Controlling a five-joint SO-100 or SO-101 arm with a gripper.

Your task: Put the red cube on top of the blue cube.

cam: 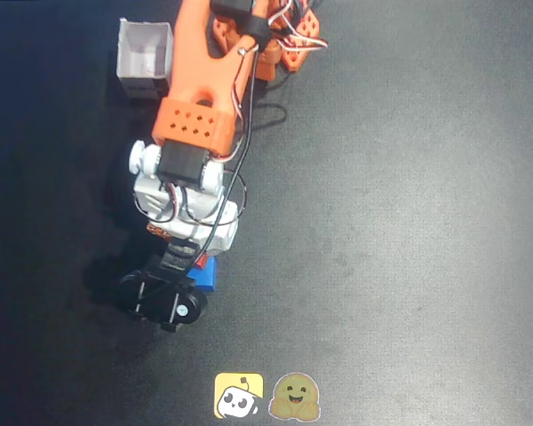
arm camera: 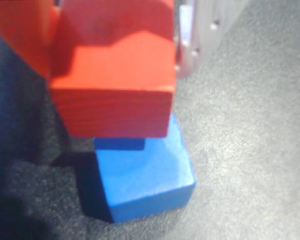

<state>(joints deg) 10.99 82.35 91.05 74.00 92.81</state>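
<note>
Fingers: orange one on the left of the wrist view and a pale one on the right, clamped on the red cube, tips hidden behind it
Gripper: fills the top of the wrist view, pretty blurry; from overhead its fingertips can't be seen, they're under the black wrist camera mount
Red cube: held between the fingers, right above the blue cube and overlapping its back edge; a dark strip shows between the two, can't tell for sure if they touch. Overhead only shows a tiny red sliver just above the blue cube
Blue cube: on the dark table, front half sticking out from under the red one; overhead only a corner peeks out beside the mount
White box: well above the blue cube in the overhead view, partly covered by the orange arm
Stickers: yellow one and a green-brown blob, below the blue cube at the bottom edge
</note>
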